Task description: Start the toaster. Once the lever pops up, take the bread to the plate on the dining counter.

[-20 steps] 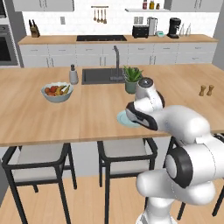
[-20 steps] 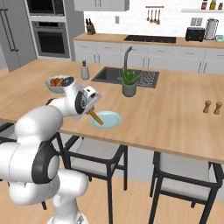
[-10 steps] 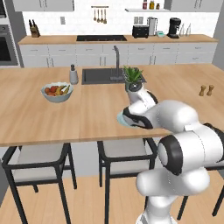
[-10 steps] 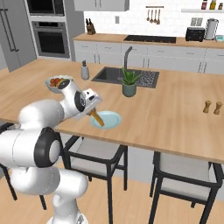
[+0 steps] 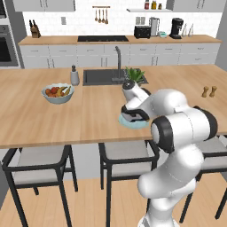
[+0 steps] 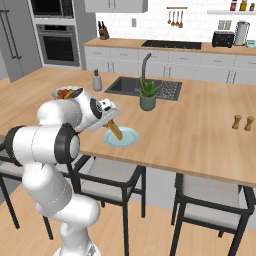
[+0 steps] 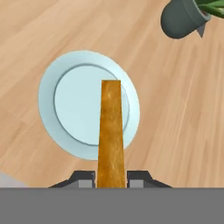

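Note:
My gripper (image 7: pixel 110 177) is shut on the bread (image 7: pixel 110 131), a tan slice seen edge-on and standing upright between the fingers. Directly under it lies the pale blue-green plate (image 7: pixel 72 105) on the light-wood dining counter (image 7: pixel 175 113). From the right base view, the bread (image 6: pixel 116 131) hangs tilted from the gripper (image 6: pixel 112 121), its lower end just over the plate (image 6: pixel 131 138). In the left base view the gripper (image 5: pixel 131 116) covers most of the plate (image 5: pixel 138 125). The black toaster (image 5: pixel 142 31) (image 6: pixel 222 38) stands far off on the back counter.
A potted plant (image 5: pixel 135 75) (image 7: pixel 183 17) stands just beyond the plate. A fruit bowl (image 5: pixel 57 94) sits to the left, with a sink (image 5: pixel 104 76) behind it. Two shakers (image 5: pixel 208 91) are on the right. Stools (image 5: pixel 128 155) line the counter's front.
The arm's elbow and upper links have swung in over the counter. The gripper, still shut on the bread, has shifted only slightly above the plate.

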